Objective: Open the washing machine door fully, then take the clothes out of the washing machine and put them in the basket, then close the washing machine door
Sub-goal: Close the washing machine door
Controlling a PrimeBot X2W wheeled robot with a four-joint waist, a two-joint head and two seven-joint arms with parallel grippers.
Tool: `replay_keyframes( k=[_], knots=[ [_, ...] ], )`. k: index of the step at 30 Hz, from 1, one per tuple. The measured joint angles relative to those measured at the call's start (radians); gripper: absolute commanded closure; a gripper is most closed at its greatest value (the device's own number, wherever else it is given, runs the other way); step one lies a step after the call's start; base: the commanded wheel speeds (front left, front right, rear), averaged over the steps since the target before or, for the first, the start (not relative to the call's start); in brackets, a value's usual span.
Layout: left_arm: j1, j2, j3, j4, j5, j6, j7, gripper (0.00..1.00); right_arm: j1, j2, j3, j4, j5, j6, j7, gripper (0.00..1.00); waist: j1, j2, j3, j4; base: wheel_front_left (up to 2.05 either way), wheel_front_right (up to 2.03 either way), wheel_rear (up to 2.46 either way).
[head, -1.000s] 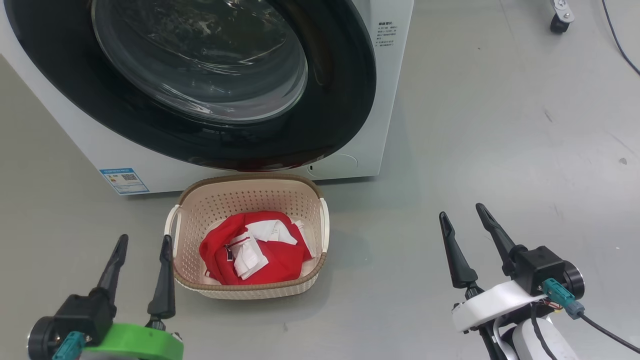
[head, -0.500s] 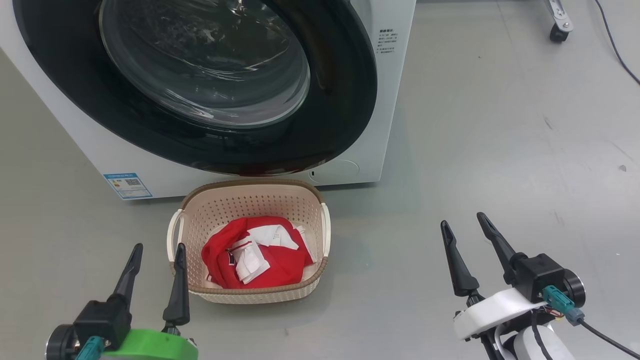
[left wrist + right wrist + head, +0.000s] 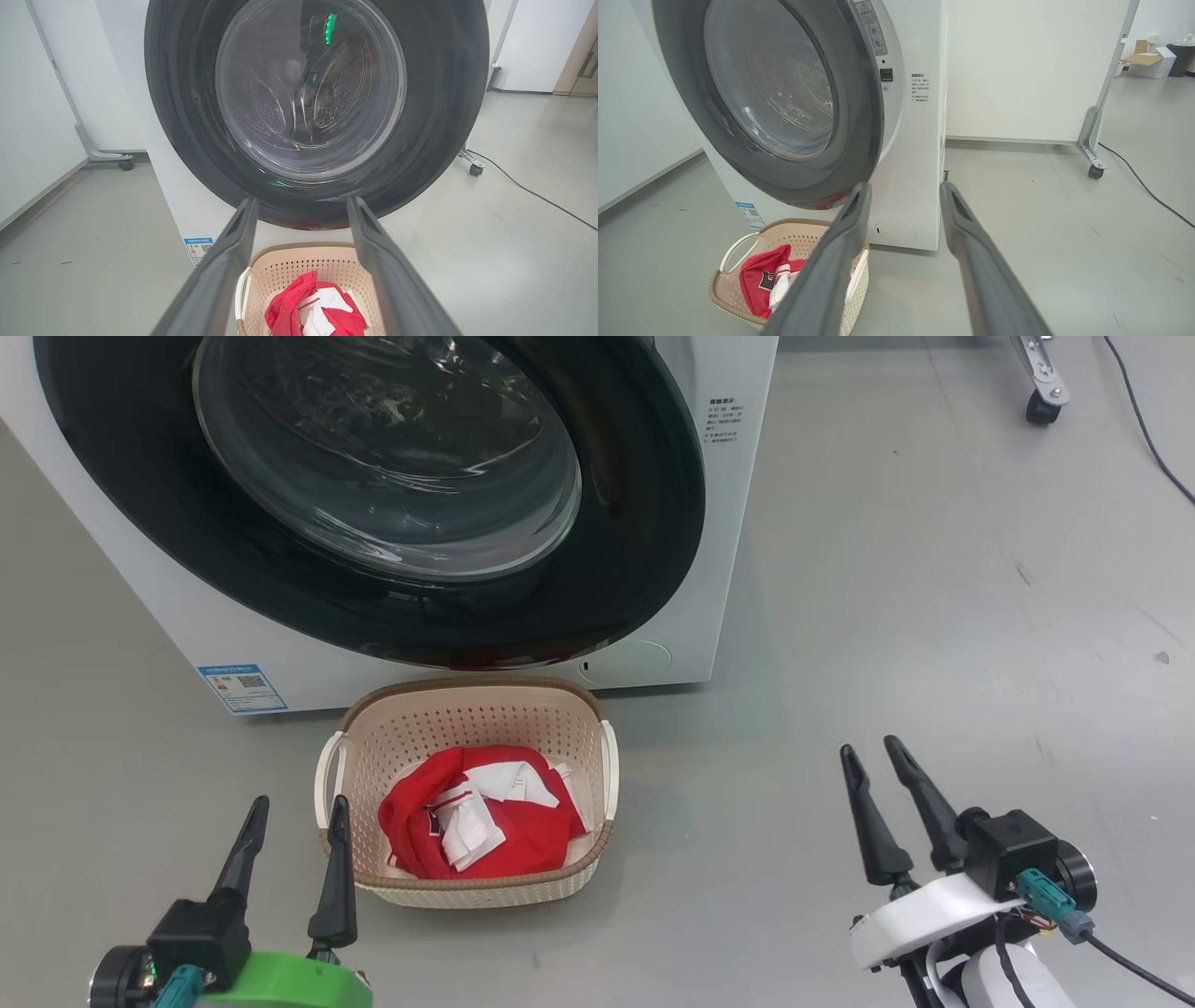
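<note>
1. L gripper [image 3: 299,801] (two long dark fingers, green mount): fingers apart, nothing clamped. Pos.: at the near-left corner of the cream oval perforated plastic basket [image 3: 471,714] w/ brown woven-look rim and white side handles. In the head view its inner finger [image 3: 334,877] overlaps that corner; contact cannot be told. In the L wrist view the L gripper [image 3: 301,200] points over the basket [image 3: 299,270] toward the machine front.

2. R gripper [image 3: 868,747] (same dark fingers, white mount): fingers apart, gap narrower than the L's, nothing clamped. Pos.: well to the right of the basket, over the grey floor [image 3: 887,569]. In the R wrist view the R gripper [image 3: 904,184] has the basket [image 3: 794,222] to the lower left of its fingers.

3. Clothes [image 3: 532,831] (bright red fabric w/ white patches and labels): bunched inside the basket, below rim level. Also seen in the L wrist view [image 3: 285,308] and R wrist view [image 3: 756,280].

4. White front-loading washing machine [image 3: 719,551]: directly behind the basket, close to its far rim. A small blue sticker [image 3: 241,687] sits on the lower front, behind and left of the basket.

5. Large round glossy black door [image 3: 644,523] w/ bulging clear glass window [image 3: 392,457]: above and behind the basket, standing ajar, swung partly out from the drum opening. Not latched.

6. Caster wheel [image 3: 1038,409]: far behind and right of the basket.
</note>
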Motion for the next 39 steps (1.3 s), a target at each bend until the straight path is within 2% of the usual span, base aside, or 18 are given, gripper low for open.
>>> replay_keyframes(
  k=[14,24,39],
  knots=[
    [0.0,-0.01,-0.002,0.002,0.013,0.002,-0.001,0.0,0.004,0.002,-0.003,0.008,0.002,-0.001,0.0,1.0,0.0,0.0,-0.004,0.005,0.0,0.0,0.0],
    [-0.002,-0.026,-0.024,0.002,0.014,0.002,-0.001,0.0,-0.012,-0.011,-0.018,0.017,0.002,0.011,0.0,1.0,0.0,0.0,0.008,0.043,0.0,0.0,0.0],
    [-0.053,-0.043,-0.04,-0.011,0.023,0.002,-0.01,0.0,-0.223,-0.061,-0.005,0.06,-0.008,0.044,0.007,1.0,0.0,0.0,0.077,0.146,0.0,0.0,0.0]
  ],
)
